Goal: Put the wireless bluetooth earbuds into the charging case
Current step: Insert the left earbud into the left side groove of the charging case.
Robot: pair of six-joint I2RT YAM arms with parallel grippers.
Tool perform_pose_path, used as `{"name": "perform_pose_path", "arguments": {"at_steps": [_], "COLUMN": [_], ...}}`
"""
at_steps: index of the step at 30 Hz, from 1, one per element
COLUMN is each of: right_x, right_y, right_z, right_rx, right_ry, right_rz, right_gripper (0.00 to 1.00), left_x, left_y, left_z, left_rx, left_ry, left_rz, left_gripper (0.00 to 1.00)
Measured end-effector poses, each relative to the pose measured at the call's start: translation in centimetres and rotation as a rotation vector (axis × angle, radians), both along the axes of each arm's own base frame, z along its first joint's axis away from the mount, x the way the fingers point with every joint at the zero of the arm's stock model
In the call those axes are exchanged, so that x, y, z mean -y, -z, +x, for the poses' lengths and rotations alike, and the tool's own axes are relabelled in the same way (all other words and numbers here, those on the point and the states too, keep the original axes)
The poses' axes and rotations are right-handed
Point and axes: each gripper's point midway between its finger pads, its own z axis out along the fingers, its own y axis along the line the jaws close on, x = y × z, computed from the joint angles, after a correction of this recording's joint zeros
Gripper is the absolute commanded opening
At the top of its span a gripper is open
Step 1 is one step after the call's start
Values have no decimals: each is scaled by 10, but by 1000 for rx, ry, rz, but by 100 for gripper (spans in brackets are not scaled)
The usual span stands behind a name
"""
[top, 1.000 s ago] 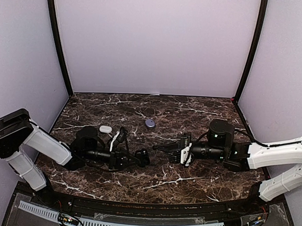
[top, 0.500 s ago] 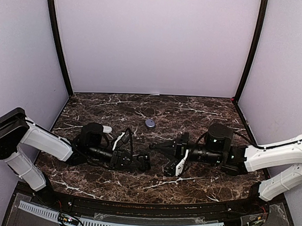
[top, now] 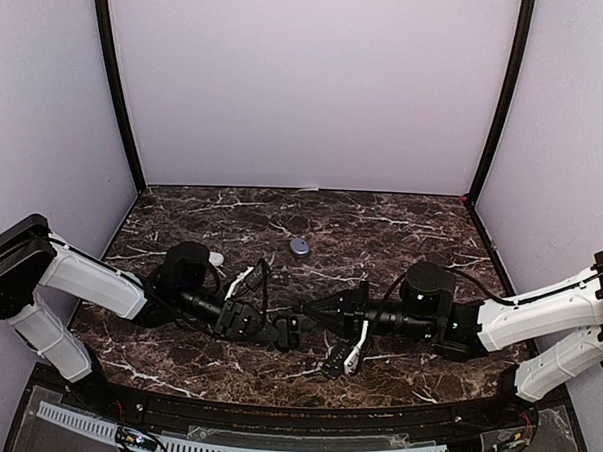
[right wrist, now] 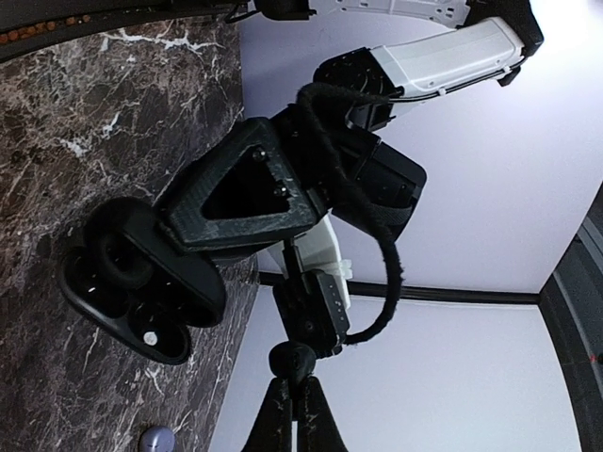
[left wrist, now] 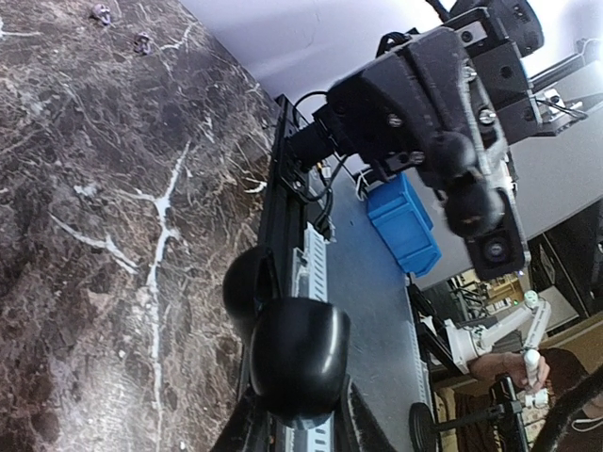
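My left gripper [top: 274, 332] is shut on an open black charging case [left wrist: 297, 353] and holds it low over the marble table [top: 402, 225]. In the right wrist view the case [right wrist: 132, 292] shows its open wells facing my right gripper. My right gripper [right wrist: 301, 388] is shut on a small black earbud [right wrist: 294, 358] at its fingertips. In the top view the right gripper [top: 304, 310] sits just right of the case [top: 287, 331], tips nearly touching it. In the left wrist view the right gripper [left wrist: 443, 104] hangs above the case.
A purple case [top: 299, 246] lies shut behind the grippers and also shows in the right wrist view [right wrist: 155, 439]. A white case [top: 216, 257] sits half hidden behind my left arm. Two tiny pale bits [left wrist: 99, 11] lie far off on the marble.
My right gripper has moved left and rolled over, closing the gap to the black case. My left gripper has shifted slightly right and nearer with the case.
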Motion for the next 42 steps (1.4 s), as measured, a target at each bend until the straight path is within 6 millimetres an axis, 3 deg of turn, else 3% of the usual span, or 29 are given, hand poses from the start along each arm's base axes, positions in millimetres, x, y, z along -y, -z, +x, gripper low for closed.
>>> {"name": "perform_pose_path", "arguments": {"at_steps": [10, 24, 31, 42], "right_x": [14, 14, 14, 12], "right_y": [37, 42, 43, 50], "right_z": [-7, -22, -21, -22], "right_rx": [124, 264, 294, 298], "right_ry": [-14, -50, -41, -45], "right_rz": [-105, -131, -141, -168], "right_gripper": [0, 0, 0, 0], "left_x": [3, 13, 12, 13], "left_y": [-14, -10, 0, -1], "left_z": [-9, -9, -14, -15], "left_rx": [-6, -36, -77, -69], "left_ry": [93, 209, 231, 243], "left_rz": [-30, 16, 46, 43], "left_gripper": [12, 11, 11, 11]}}
